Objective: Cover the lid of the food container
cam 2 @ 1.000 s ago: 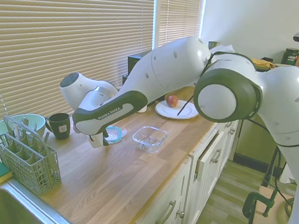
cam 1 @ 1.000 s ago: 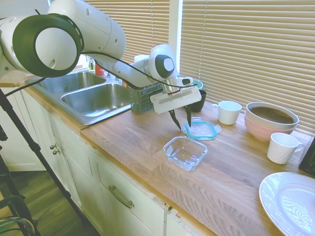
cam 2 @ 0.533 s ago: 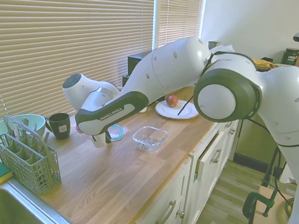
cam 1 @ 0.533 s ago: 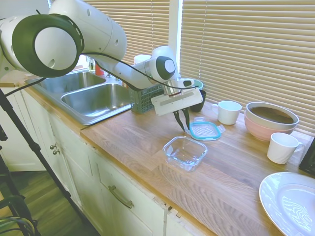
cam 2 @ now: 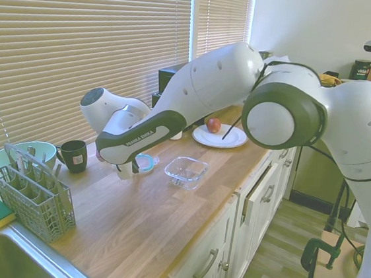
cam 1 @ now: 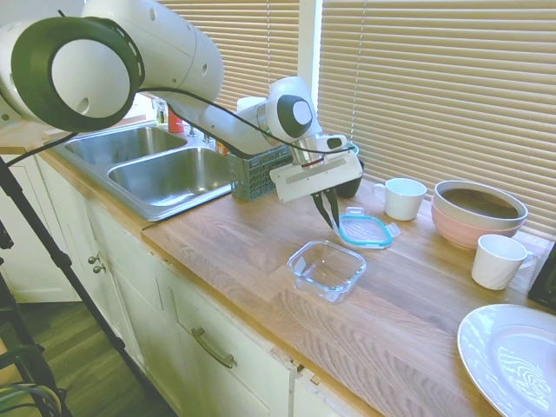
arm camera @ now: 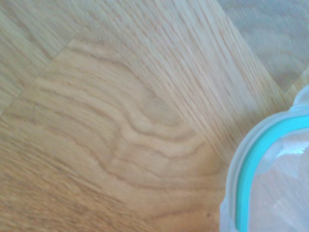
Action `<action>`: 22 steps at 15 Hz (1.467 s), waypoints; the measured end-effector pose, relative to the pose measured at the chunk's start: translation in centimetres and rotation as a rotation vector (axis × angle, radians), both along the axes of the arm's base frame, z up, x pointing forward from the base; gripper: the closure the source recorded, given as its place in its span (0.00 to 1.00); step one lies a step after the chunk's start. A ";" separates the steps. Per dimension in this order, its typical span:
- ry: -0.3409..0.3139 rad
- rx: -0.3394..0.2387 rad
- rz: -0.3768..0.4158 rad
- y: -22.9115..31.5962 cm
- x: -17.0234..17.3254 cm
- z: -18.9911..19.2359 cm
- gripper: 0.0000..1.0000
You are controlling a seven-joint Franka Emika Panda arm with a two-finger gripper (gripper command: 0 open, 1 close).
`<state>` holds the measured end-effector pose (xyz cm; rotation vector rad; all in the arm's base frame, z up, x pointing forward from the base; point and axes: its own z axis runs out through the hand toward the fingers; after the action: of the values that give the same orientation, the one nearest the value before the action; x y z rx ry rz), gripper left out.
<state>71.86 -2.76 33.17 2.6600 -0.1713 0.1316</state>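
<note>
Lid (cam 1: 363,229): flat, square, clear plastic with rounded corners and a teal seal rim; you can see small clear tabs sticking out at its edges. It sits tilted, with its near edge between the dark fingertips of the gripper (cam 1: 330,217), whose fingers stand close together, pinched on that edge. In the wrist view one rounded corner of the lid (arm camera: 270,179) fills the lower corner of the picture, teal band inside a frosted clear border, over pale wood grain.

Food container (cam 1: 327,269): shallow square tub of clear glass or plastic, rounded corners, open-topped, resting on the worktop (cam 1: 261,252) near its front edge. It lies just in front of the lid and apart from it. From the second exterior view you see the same tub (cam 2: 186,171) beside the gripper (cam 2: 128,169), with the lid (cam 2: 144,163) showing as a small teal-rimmed patch behind the arm's forearm.

Worktop: oak-look wood with a strong wavy grain, smooth finish.

Other items you can note: a white mug (cam 1: 404,198) behind the lid; two stacked round bowls (cam 1: 478,211), cream over pink; a second white mug (cam 1: 498,261); a glossy white plate (cam 1: 512,356) at the right front; a grey slatted plastic cutlery basket (cam 1: 259,172); a stainless double sink (cam 1: 152,165). A dark mug (cam 2: 74,156) stands by the basket.
</note>
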 end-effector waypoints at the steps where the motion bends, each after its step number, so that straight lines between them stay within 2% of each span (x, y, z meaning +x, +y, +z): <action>1: -0.004 0.002 0.000 0.0 -0.3 0.6 1.00; 8: -0.017 0.010 0.006 1.6 -2.7 2.5 1.00; 22: -0.088 0.057 -0.045 4.3 -6.3 6.8 1.00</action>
<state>65.60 1.55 40.00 2.7067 -0.2671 0.2328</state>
